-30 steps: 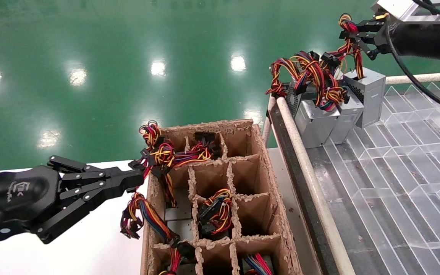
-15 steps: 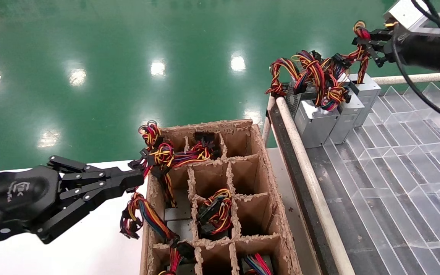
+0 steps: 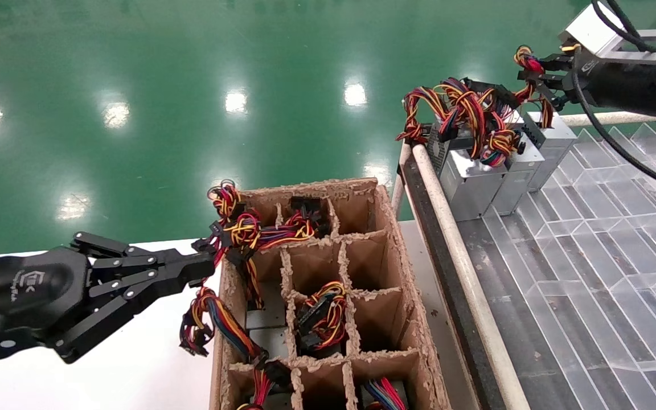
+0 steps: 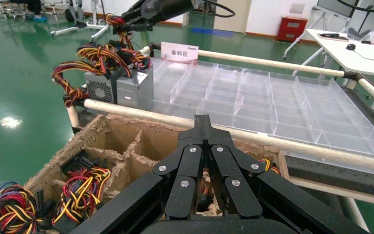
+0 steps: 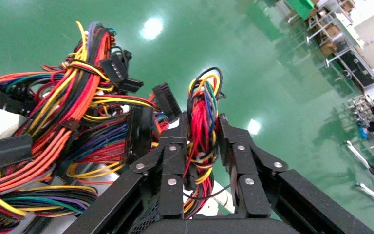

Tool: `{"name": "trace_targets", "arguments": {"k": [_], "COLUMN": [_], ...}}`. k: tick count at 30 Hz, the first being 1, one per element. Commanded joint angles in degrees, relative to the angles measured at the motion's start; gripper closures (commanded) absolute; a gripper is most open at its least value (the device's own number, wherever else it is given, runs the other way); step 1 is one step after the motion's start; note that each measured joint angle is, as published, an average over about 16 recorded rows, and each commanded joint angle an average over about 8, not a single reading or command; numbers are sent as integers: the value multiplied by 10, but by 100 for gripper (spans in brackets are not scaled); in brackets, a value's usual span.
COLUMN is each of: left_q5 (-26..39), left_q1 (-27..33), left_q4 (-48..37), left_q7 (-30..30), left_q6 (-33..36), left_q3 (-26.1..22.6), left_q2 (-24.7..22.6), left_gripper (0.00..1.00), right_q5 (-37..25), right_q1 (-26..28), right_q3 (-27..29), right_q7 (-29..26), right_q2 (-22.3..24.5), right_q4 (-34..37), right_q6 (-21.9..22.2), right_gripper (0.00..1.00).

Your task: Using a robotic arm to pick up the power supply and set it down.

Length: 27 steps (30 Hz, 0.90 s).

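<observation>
Silver-grey metal marks the power supply (image 3: 550,149) in the head view: it stands at the far corner of the clear divided tray (image 3: 601,239), touching the last of the two like units (image 3: 479,182) lined along the tray's rail. The right gripper (image 3: 540,71) on the robotic arm (image 3: 624,74) is clenched on the top loop of the supply's wire bundle (image 3: 527,80). A second ago the right gripper was a little higher, with the box already at the end of the row; half a second ago the box was in nearly the same spot; now it appears seated, with the wires less taut. I judge the set-down all but done, with letting go the step left. The left gripper (image 3: 191,267) sits where it was, closed at the rim of the cardboard crate (image 3: 402,267), its tip among the wires (image 3: 248,230) spilling from a cell; whether it pinches any I cannot tell.

From the left wrist view, the left gripper (image 4: 204,127) shows its fingers pressed together over the crate (image 4: 126,127). Farther off, the supply (image 4: 135,87) stands in the tray's corner with the right gripper (image 4: 126,20) above it.

From the right wrist view, the right gripper (image 5: 202,146) has the red, yellow and black bundle (image 5: 202,117) squeezed between both fingers, neighbouring wires (image 5: 68,112) crowding beside it.
</observation>
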<state>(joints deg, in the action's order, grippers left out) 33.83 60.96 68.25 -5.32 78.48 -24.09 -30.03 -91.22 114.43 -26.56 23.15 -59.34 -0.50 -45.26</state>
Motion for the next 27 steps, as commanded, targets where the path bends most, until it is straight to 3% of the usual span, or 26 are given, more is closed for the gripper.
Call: {"name": "trace_targets", "arguments": {"k": [1, 18, 27], "left_q5": [0, 0, 0], "left_q1": [0, 0, 0], "left_q4": [0, 0, 0], "left_q7": [0, 0, 0], "left_q6": [0, 0, 0], "left_q3": [0, 0, 0], "left_q2": [0, 0, 0], "left_gripper": [100, 100, 100], "right_q5": [-2, -56, -45], "right_q1": [2, 53, 60], "right_q3": [-2, -39, -31], "right_q7": [-1, -35, -21], "right_q2": [-1, -22, -29], "right_q4": [2, 12, -9], "right_q6": [-2, -25, -47], "right_gripper": [0, 0, 0]}}
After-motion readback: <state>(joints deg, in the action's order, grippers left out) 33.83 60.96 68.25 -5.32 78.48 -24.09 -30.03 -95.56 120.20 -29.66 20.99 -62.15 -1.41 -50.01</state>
